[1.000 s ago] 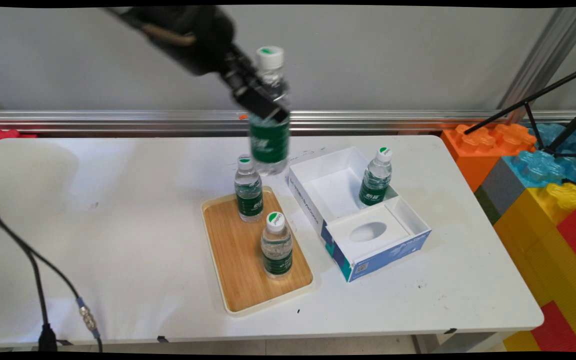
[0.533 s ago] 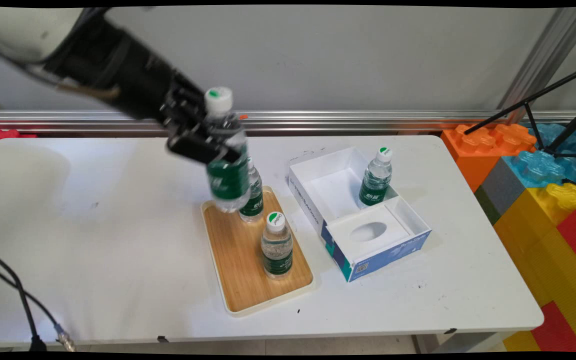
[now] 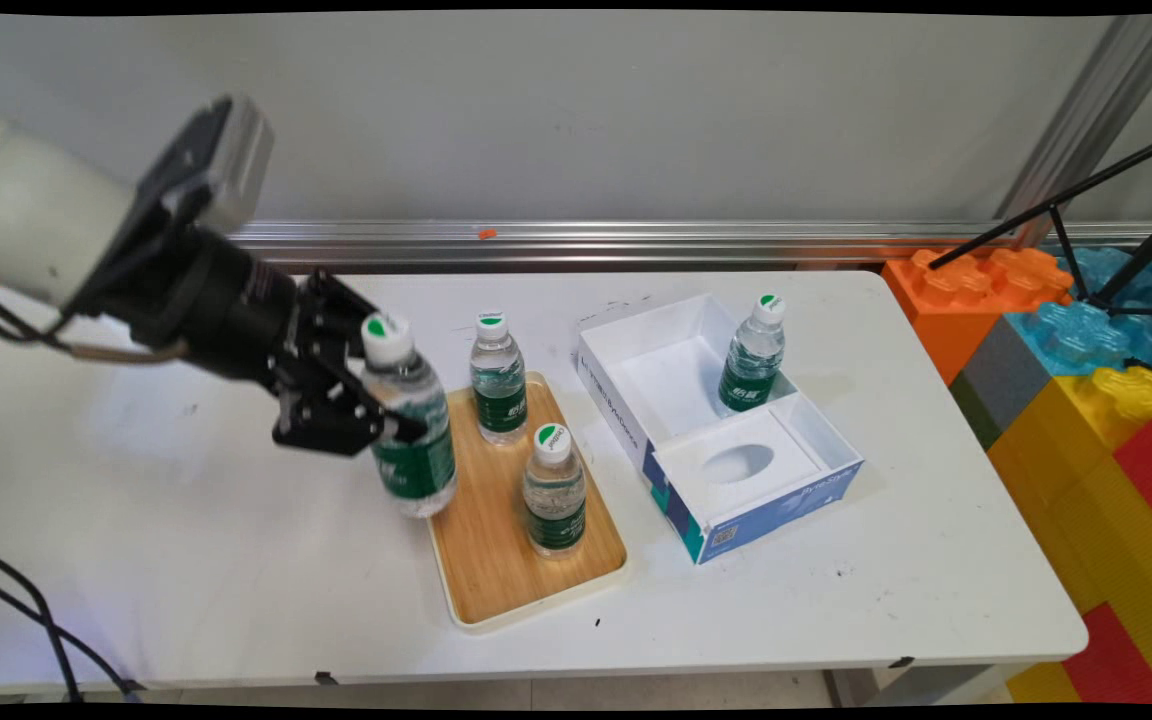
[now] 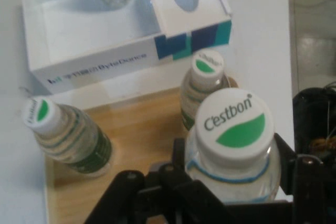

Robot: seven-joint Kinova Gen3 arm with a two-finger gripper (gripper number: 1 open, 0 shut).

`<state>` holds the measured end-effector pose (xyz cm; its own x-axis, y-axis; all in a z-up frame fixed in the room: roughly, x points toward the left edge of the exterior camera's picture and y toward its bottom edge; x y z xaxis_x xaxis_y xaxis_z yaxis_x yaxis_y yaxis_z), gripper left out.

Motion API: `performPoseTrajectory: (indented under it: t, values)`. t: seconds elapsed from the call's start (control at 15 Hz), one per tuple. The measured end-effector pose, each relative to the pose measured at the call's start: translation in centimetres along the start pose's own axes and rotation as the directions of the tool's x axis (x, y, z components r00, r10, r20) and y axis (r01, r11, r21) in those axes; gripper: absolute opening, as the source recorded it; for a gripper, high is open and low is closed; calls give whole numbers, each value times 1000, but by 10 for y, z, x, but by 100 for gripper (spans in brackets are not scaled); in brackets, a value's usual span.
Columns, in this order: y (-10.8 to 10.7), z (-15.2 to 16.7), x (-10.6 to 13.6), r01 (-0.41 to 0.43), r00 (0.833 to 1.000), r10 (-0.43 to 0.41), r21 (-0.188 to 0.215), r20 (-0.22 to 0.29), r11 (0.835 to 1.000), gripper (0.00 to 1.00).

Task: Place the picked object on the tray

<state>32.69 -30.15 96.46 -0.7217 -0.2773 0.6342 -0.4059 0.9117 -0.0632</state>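
My gripper (image 3: 381,415) is shut on a water bottle (image 3: 408,440) with a green label and a white cap (image 4: 236,124). The held bottle hangs slightly tilted over the left edge of the wooden tray (image 3: 481,560). Two more bottles stand on the tray, one at the back (image 3: 497,378) and one nearer the front (image 3: 553,490). In the hand view these two bottles (image 4: 65,137) (image 4: 202,90) appear beyond the held cap. Another bottle (image 3: 753,353) stands inside the open white and blue box (image 3: 736,520) to the right of the tray.
Large orange, blue, yellow and red toy blocks (image 3: 1086,340) are stacked off the table's right end. A black tripod leg (image 3: 1066,200) crosses above them. A metal rail (image 3: 636,240) runs along the wall behind the table. Black cables (image 3: 26,610) hang at the lower left.
The gripper has carried the bottle down and to the left, from high above the tray's back to low over the tray's left edge.
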Motion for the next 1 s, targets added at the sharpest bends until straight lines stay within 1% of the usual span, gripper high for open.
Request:
performPoseTrajectory:
  t: [0.27, 0.4, 1.0]
  values:
    - [-1, 25, -23, -22, 1000, 21, -24, -13, 999, 0]
    - [-4, 38, -31, -31, 999, 30, -30, -21, 999, 0]
    - [-19, 83, -56, -78, 996, 76, -33, -49, 996, 0]
